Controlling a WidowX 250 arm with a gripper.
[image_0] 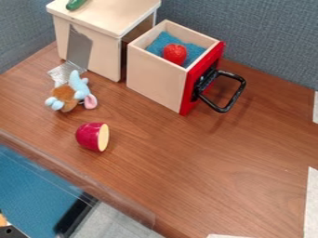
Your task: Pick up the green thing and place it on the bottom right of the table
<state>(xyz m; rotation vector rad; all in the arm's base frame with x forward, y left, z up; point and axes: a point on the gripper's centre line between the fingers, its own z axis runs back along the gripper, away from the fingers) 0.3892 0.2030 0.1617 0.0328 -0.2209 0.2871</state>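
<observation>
The drawer front [194, 84] is red, its lining [160, 41] blue.

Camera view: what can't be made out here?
In the camera view:
Green thing: cut off by the top edge.
Wooden box under it: back cut off likewise.
Drawer: floor hidden by blue lining.
Orange object: cut off by the left edge, too little to identify.

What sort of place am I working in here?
Probably a robotics lab or office test corner: a wood-grain table stands against fabric-covered partition panels, and a wooden drawer with a red front shares it with a small plush toy.
</observation>
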